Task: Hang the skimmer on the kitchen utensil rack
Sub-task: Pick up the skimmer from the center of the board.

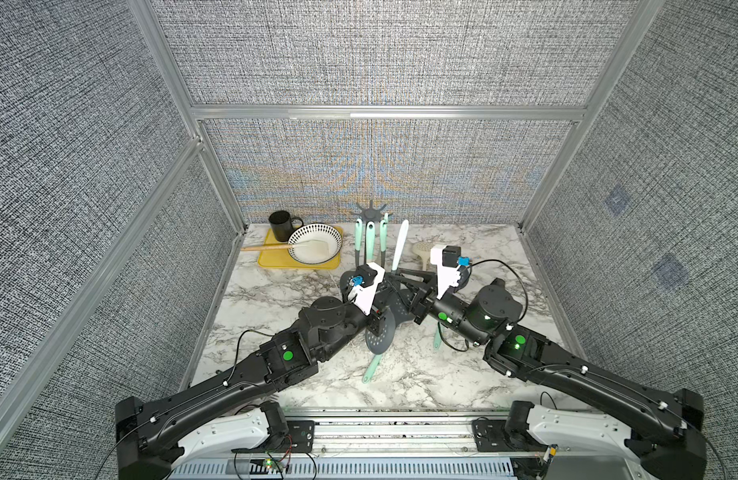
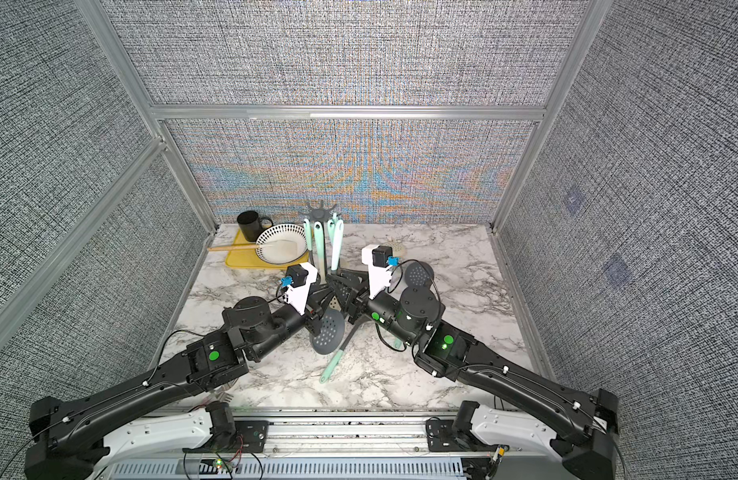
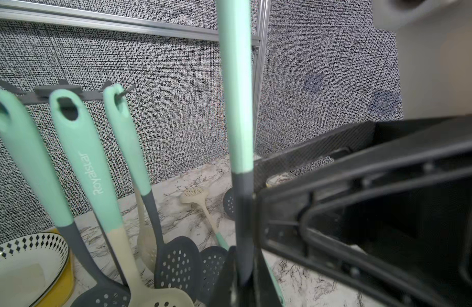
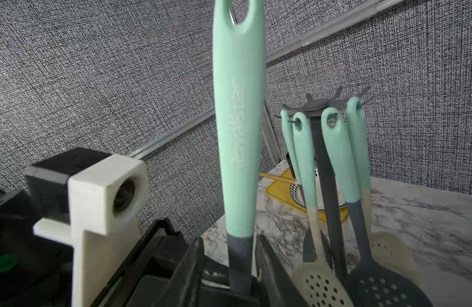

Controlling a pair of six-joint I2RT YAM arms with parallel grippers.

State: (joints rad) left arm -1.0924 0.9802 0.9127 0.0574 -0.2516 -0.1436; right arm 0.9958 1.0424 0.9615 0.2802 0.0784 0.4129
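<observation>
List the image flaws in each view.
Both top views: rainbow shimmer on the back wall. Left wrist view: the near skimmer is soft. Right wrist view: the white camera block is blurred, the rack sharper.

The skimmer [image 4: 238,133] has a mint-green handle and dark grey neck. The kitchen utensil rack [image 4: 319,105] is dark grey. The table [image 1: 442,374] is white marble with grey veins. The bowl [image 1: 315,243] is white with black diamonds; the tray [image 1: 271,260] yellow, the mug [image 1: 280,226] black.
</observation>
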